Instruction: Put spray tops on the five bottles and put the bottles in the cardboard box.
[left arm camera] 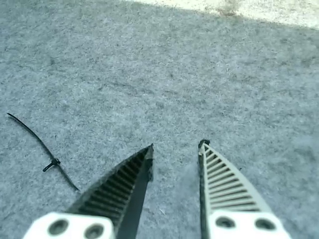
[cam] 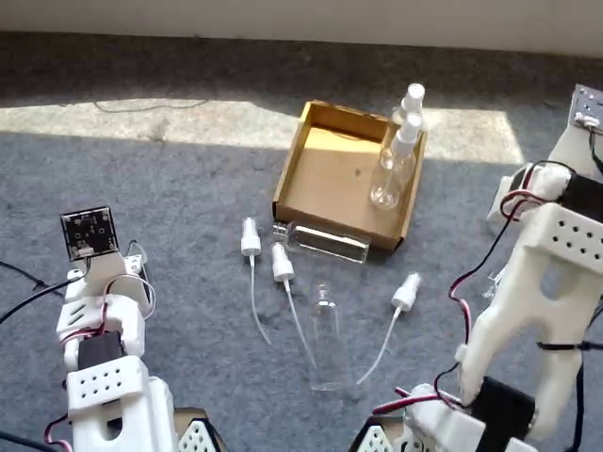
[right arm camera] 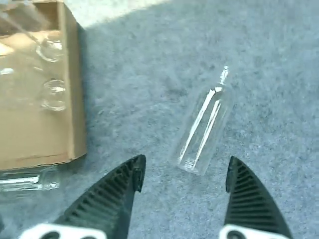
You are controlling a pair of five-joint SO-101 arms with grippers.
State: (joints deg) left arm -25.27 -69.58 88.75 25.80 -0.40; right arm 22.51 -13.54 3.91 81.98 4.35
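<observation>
The right gripper (right arm camera: pixel 185 162) hangs spread wide over an uncapped clear bottle (right arm camera: pixel 204 129) lying on the grey tabletop (right arm camera: pixel 279 59) near the cardboard box (right arm camera: pixel 70 99). The bottle looks light, stiff and slick, so mid-body seems the safest hold. The left gripper (left arm camera: pixel 176 145) is released, holding nothing.

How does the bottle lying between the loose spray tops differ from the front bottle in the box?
Pose: the carpet bottle lies on its side, the boxed bottle stands upright. Top: the carpet bottle's neck is bare, the boxed bottle wears a white spray top. Both are clear.
</observation>
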